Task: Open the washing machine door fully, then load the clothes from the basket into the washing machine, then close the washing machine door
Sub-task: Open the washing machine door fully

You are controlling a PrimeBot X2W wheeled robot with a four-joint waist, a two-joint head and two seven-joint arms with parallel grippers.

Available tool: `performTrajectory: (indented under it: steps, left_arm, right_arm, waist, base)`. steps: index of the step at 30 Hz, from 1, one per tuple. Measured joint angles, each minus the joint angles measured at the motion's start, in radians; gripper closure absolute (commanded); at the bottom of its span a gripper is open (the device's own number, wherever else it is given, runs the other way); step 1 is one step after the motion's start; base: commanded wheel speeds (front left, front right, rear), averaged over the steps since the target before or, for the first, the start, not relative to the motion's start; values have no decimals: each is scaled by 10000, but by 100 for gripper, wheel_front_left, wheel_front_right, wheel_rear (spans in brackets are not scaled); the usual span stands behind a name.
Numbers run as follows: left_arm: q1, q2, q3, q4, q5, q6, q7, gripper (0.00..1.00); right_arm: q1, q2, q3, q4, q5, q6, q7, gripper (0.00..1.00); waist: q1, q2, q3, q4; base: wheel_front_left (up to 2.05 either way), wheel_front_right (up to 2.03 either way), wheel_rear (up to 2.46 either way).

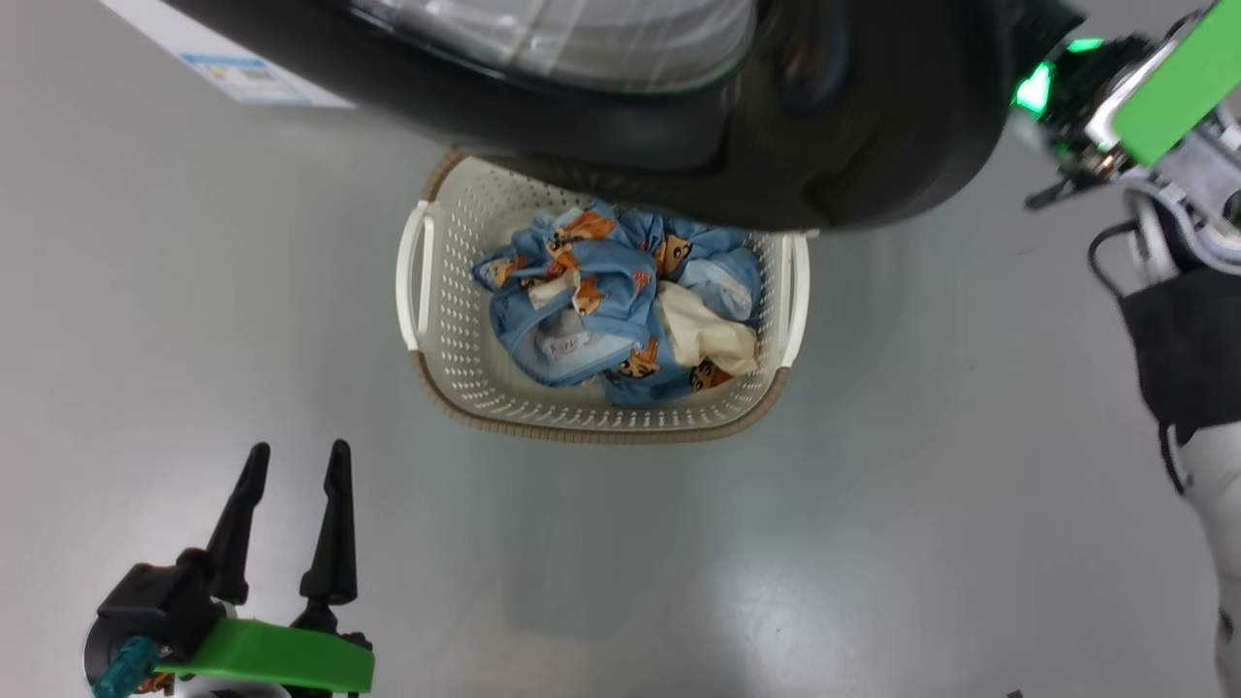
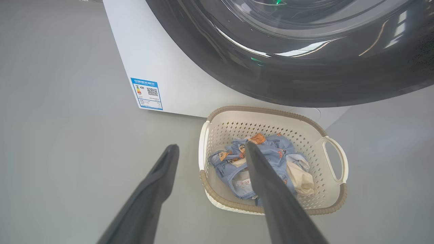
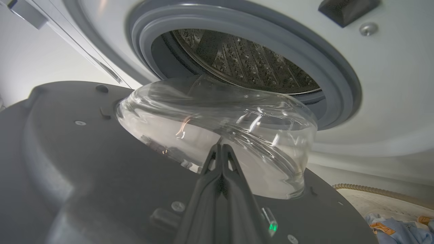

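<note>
While the left claw point(image 1: 300, 448), fingers spread, hangs nearer the basket point(image 1: 591, 427), which stands on the floor point(image 1: 194, 252) ahead to its right with the clothes point(image 1: 601, 301) heaped inside, under the rim of the washing machine door point(image 1: 853, 145), the right claw point(image 3: 221, 146), fingers pressed together, points at that door's glass bowl point(image 3: 217, 122).

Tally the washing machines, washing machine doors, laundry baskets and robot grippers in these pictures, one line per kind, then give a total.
washing machine: 1
washing machine door: 1
basket: 1
grippers: 2, the left gripper and the right gripper
Total: 5
</note>
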Motion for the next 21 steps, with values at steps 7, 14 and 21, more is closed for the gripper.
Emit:
performTrajectory:
  steps: [7, 14, 21]
  left_arm:
    - [4, 0, -2, 157, -86, 92, 0, 0]
    - [205, 2, -69, 255, -105, 198, 0, 0]
    - [562, 8, -82, 318, -127, 270, 0, 0]
  right_arm:
    - [1073, 364, 545, -460, 71, -2, 232, 100]
    - [2293, 869, 1066, -851, 205, 0, 495, 100]
    - [3563, 1513, 1599, -1112, 370, -2, 807, 100]
  waist:
    - [0, 0, -641, -202]
    - [0, 0, -1390, -358]
    - [0, 0, -2250, -437]
  base:
    - [0, 0, 0]
    - [0, 0, 0]
    - [0, 0, 0]
